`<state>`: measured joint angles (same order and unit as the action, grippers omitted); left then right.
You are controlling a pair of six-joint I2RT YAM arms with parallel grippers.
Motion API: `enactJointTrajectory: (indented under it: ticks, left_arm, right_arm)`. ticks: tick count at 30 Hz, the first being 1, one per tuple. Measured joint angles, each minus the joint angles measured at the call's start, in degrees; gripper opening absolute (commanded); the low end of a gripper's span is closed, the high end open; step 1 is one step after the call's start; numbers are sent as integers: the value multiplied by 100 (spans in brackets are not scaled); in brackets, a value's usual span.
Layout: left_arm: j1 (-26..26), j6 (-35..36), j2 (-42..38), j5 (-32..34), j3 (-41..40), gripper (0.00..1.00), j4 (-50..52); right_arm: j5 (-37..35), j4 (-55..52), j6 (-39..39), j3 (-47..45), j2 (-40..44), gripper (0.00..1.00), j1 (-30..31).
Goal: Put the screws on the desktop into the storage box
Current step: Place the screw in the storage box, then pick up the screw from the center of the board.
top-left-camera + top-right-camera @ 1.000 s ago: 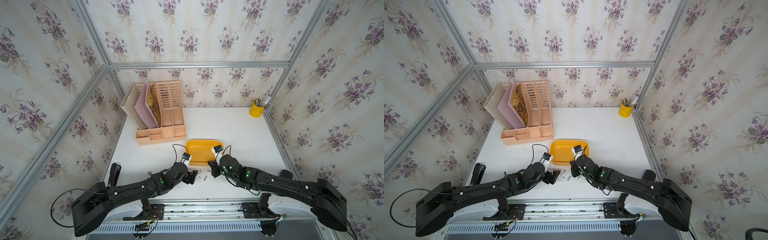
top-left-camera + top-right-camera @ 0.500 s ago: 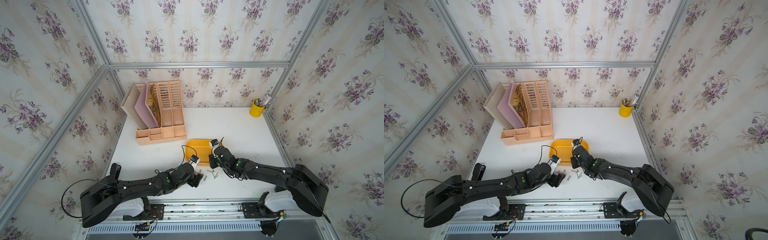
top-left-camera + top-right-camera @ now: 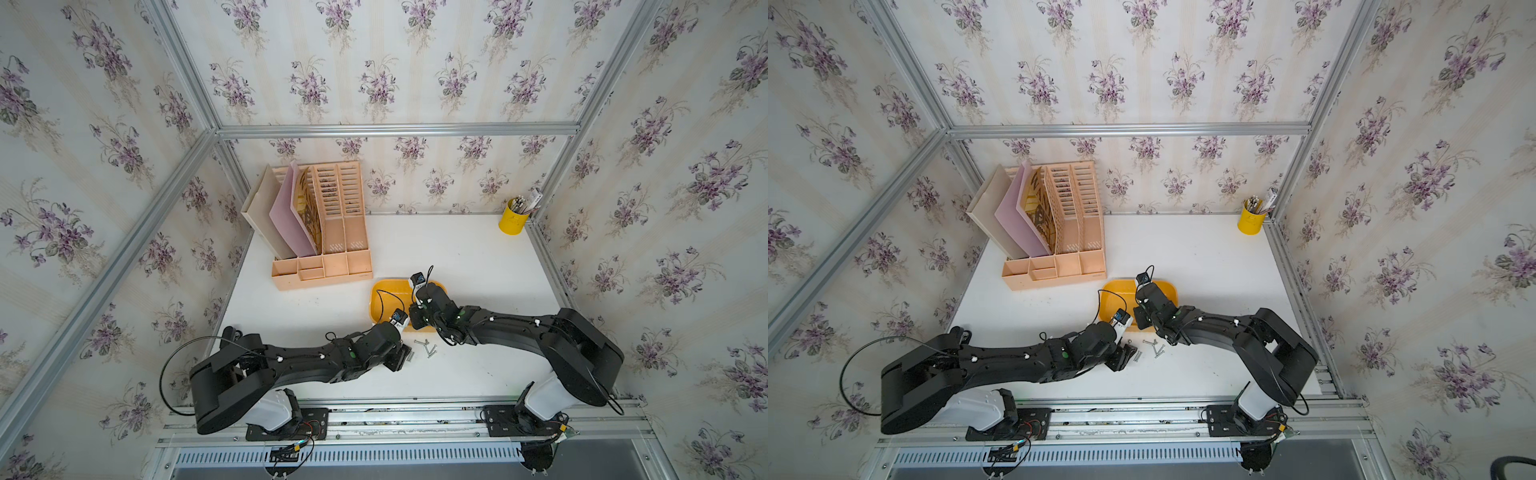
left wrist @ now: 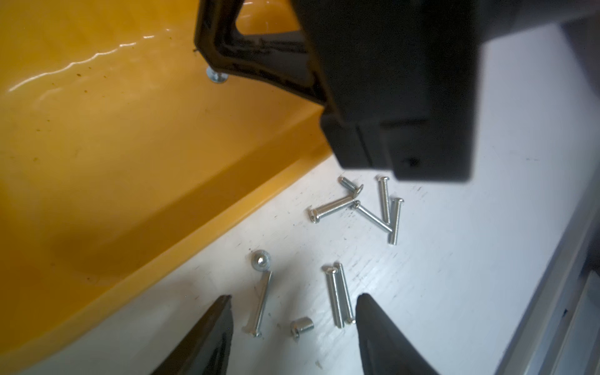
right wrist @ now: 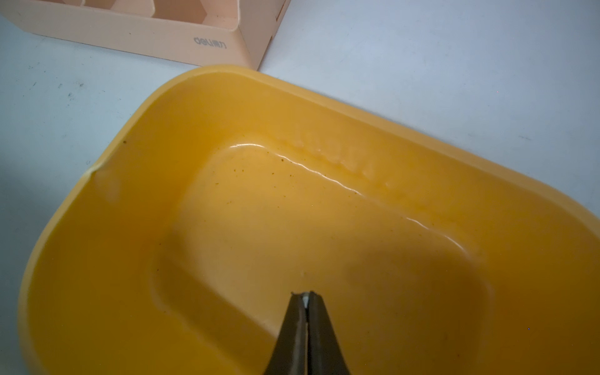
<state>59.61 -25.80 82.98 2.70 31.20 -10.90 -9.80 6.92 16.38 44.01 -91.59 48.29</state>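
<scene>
Several small silver screws (image 4: 367,207) lie loose on the white desktop (image 3: 457,257), just in front of the yellow-orange storage box (image 4: 97,146). My left gripper (image 4: 293,297) is open low over the nearest ones: a short screw (image 4: 302,327), a long one (image 4: 261,302) and a pair (image 4: 337,295) lie between its fingers. In both top views the left gripper (image 3: 401,359) sits beside the screws (image 3: 428,347). My right gripper (image 5: 303,294) hangs over the inside of the storage box (image 5: 227,97), shut on a tiny screw (image 4: 217,76).
A peach file organizer (image 3: 320,232) stands just behind and to the left of the box. A yellow pen cup (image 3: 513,216) is in the far right corner. The right gripper's black body (image 4: 399,97) hangs close above the farther screws. An aluminium rail (image 3: 395,405) edges the front.
My left gripper has slid right to the screws and its jaws have narrowed. My right gripper has come down and moved back over the storage box, still shut.
</scene>
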Motion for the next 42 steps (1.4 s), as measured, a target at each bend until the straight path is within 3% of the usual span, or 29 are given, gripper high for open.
enactJointTrajectory:
  ticks: [6, 17, 42]
  left_arm:
    - [4, 31, 291, -11, 70, 52, -13]
    - [9, 24, 514, 127, 131, 45, -68]
    - [39, 179, 909, 590, 330, 34, -302]
  right_arm:
    - [2, -74, -28, 46, -52, 10, -22]
    - [42, -81, -28, 46, -61, 19, -68]
    - [114, -28, 15, -256, 577, 17, -61]
